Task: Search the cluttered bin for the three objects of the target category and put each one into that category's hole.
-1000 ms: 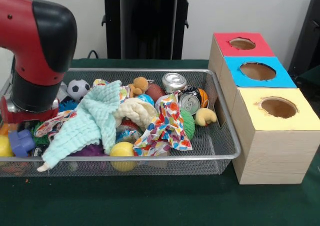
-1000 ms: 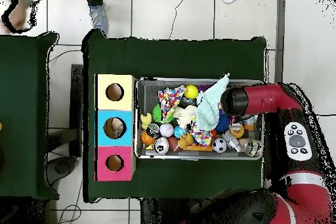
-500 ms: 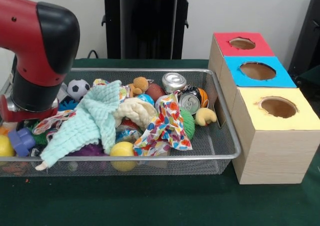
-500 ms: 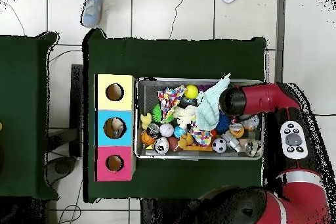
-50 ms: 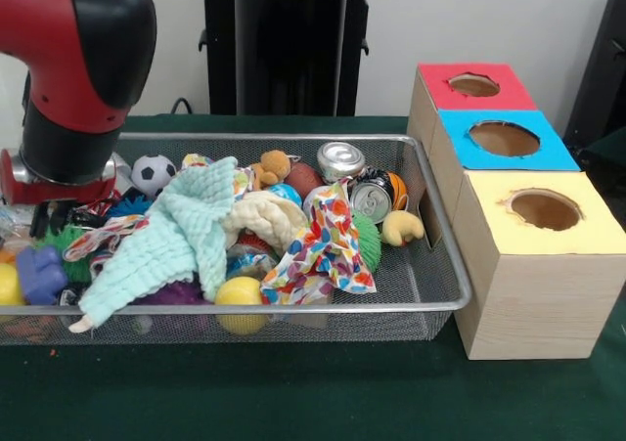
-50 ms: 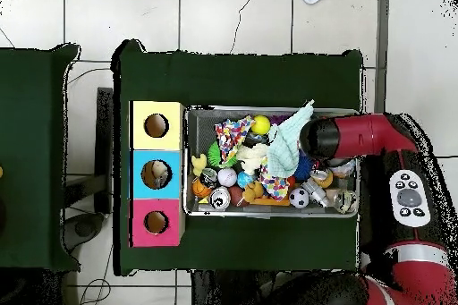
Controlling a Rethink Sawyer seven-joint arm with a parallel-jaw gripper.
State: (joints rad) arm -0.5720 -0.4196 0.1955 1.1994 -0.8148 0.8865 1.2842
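Whether the jaws are spread or closed cannot be told: the gripper [image 5: 54,216] shows only as dark parts under the glossy red-and-black arm [image 5: 73,69], low over the wire-mesh bin [image 5: 430,294] at its end farthest from the boxes. Just beside it lies a waffle-textured mint cloth [image 5: 176,241], then a cream knitted cloth [image 5: 269,216] and a confetti-print cloth [image 5: 323,250]. Two cans, one silver and one dark with a silver top, sit toward the bin's box end. Beside the bin stands a wooden box [image 5: 528,294] with round holes in red, blue and yellow tops.
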